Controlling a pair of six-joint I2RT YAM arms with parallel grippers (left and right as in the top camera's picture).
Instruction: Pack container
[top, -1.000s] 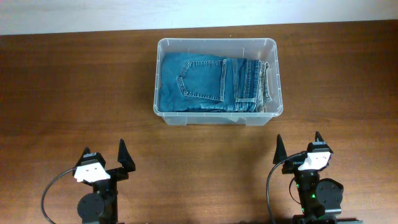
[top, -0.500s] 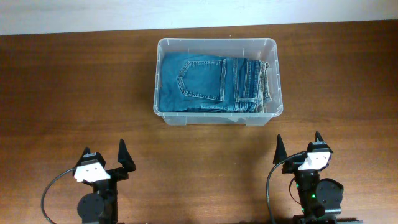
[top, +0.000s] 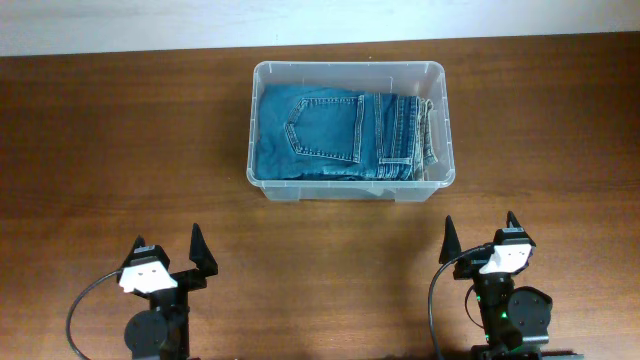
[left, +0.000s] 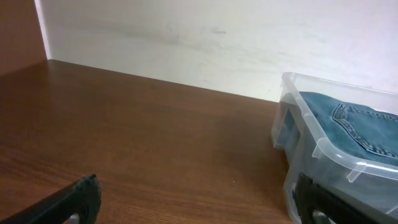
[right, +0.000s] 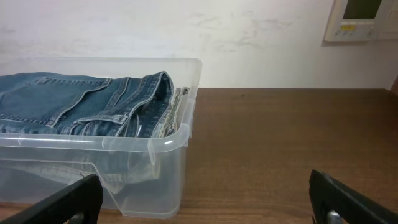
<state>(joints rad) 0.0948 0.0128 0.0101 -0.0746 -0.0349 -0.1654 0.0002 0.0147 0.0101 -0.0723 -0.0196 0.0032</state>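
The clear plastic container (top: 349, 70) stands at the table's far middle. Folded blue jeans (top: 340, 135) lie inside it and fill it. The container also shows in the left wrist view (left: 323, 152) at the right, and in the right wrist view (right: 149, 144) at the left, with the jeans (right: 93, 102) in it. My left gripper (top: 170, 250) is open and empty near the front left edge. My right gripper (top: 481, 238) is open and empty near the front right edge. Both are well short of the container.
The brown wooden table (top: 100, 150) runs to a white wall (top: 120, 25) at the back. A white wall panel (right: 360, 18) hangs at the upper right of the right wrist view.
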